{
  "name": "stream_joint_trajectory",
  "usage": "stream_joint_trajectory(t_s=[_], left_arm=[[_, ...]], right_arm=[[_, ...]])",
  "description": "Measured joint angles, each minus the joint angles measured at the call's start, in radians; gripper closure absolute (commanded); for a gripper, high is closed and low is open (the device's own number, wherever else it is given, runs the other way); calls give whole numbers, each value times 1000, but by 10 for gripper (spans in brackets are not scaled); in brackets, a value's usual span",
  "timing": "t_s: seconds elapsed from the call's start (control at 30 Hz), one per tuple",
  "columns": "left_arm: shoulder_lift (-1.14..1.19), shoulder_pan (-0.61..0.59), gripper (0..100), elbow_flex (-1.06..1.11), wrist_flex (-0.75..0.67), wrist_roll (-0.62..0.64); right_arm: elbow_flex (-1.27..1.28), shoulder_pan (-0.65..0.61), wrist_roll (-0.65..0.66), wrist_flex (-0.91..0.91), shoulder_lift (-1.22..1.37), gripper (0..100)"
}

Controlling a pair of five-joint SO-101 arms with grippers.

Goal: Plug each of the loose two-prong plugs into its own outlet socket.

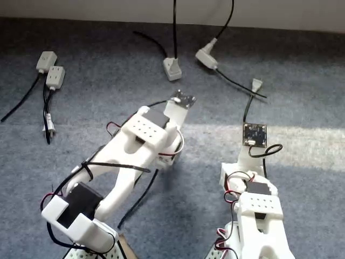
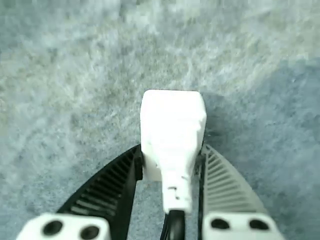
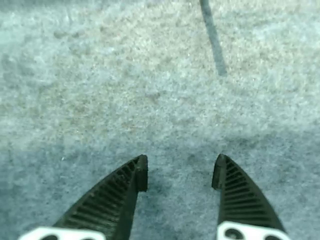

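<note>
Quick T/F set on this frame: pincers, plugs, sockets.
1. The left pincer is shut on a white plug. True.
2. The right pincer holds a plug. False: it is open over the carpet, with nothing between its fingers.
3. Two outlet sockets lie side by side. True.
4. The held plug is seated in the middle socket. False: the high view shows carpet between them.
</note>
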Motion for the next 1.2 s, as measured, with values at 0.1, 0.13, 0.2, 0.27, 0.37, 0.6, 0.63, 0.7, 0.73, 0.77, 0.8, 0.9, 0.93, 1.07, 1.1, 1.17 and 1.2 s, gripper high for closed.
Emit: stream_joint_trajectory(t_s=[0.1, 0.13, 0.2, 0.27, 0.37, 0.6, 0.63, 0.7, 0.73, 0.77, 0.8, 0.9, 0.93, 1.07, 1.1, 1.17, 1.2], left_arm=[[0, -23, 923, -133, -2, -8], [0, -37, 924, -181, -2, -8], [15, -64, 924, -276, -2, -11], [55, -87, 924, -379, -2, -44], [161, -112, 923, -552, 11, -63], [563, -121, 923, -1112, 147, -89], [623, -121, 923, -1203, 161, -94], [746, -120, 923, -1390, 175, -107], [804, -120, 923, -1478, 175, -120], [861, -120, 923, -1559, 176, -132], [913, -120, 923, -1631, 176, -144], [1057, -120, 922, -1771, 155, -166], [1096, -120, 920, -1788, 140, -167], [1201, -129, 838, -1803, 80, -170], [1215, -133, 827, -1803, 74, -170], [1241, -141, 823, -1812, 66, -170], [1258, -147, 822, -1817, 66, -170]], right_arm=[[0, 0, 0, 0, 0, 779], [0, 0, 0, 0, 0, 779], [0, 0, 0, 0, 0, 779], [0, 0, 0, 0, 0, 779], [0, 0, 0, 0, 0, 779], [0, 0, 0, 0, 0, 779], [0, 0, 0, 0, 0, 779], [0, 0, 0, 0, 0, 779], [0, 0, 0, 0, 0, 779], [0, 0, 0, 0, 0, 779], [0, 0, 0, 0, 0, 779], [0, 0, 0, 0, 0, 779], [0, 0, 0, 0, 0, 779], [0, 0, 0, 0, 0, 779], [0, 0, 0, 0, 0, 779], [0, 0, 0, 0, 0, 779], [0, 0, 0, 0, 0, 779]])
